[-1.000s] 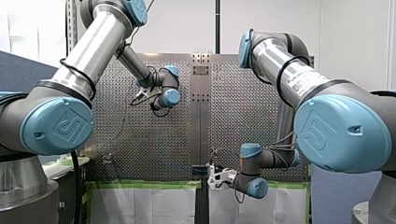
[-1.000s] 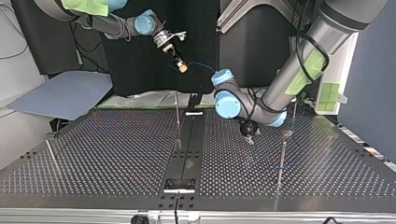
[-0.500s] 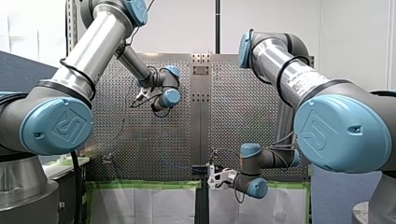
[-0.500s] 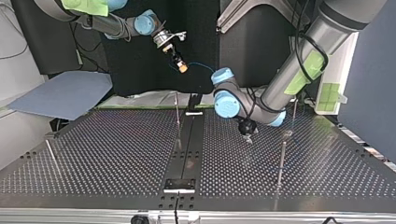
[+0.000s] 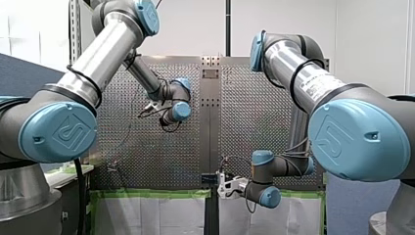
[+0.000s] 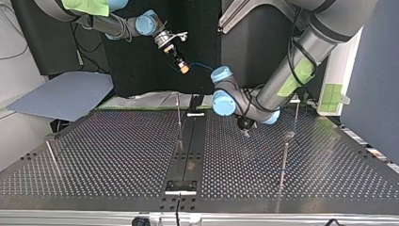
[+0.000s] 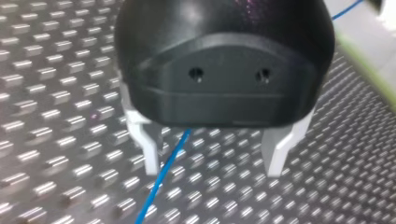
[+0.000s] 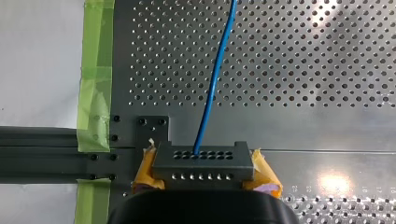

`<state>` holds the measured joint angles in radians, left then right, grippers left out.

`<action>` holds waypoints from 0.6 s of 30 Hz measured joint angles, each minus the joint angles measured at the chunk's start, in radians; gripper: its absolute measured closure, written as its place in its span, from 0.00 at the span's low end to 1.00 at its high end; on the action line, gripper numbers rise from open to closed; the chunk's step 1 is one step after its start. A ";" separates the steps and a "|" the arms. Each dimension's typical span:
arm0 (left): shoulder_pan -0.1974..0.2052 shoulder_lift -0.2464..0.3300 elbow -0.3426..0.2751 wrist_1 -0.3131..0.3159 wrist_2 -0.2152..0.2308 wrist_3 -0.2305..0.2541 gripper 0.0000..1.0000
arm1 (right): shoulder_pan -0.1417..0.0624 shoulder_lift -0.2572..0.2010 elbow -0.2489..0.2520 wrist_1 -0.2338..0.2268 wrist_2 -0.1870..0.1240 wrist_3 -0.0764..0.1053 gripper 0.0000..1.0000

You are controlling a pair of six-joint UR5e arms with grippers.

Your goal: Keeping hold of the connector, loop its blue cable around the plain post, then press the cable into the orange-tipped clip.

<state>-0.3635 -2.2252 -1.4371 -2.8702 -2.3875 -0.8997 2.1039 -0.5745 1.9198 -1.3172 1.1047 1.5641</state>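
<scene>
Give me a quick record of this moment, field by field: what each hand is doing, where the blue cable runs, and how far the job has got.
right hand: shut on the connector, yellow pads either side, raised above the table
left hand: open, low over the table, fingers astride the blue cable, not gripping it
cable run: from the connector out over the table
progress: no loop around a post shows; clip cannot be made out

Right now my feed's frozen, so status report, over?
Left pincer open, straddling blue cable above the perforated table. Right pincer shut on connector. No obstruction seen near either.
</scene>
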 joint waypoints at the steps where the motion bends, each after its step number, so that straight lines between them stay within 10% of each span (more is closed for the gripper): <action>1: 0.000 -0.007 0.000 0.002 -0.009 0.005 0.00 | 0.000 0.000 0.000 0.000 0.000 0.000 1.00; 18: -0.015 -0.066 -0.001 -0.001 -0.035 0.025 0.00 | 0.000 0.000 0.000 0.005 0.000 -0.002 1.00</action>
<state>-0.3782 -2.2910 -1.4377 -2.8709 -2.4227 -0.8747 2.1039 -0.5744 1.9199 -1.3121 1.1046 1.5621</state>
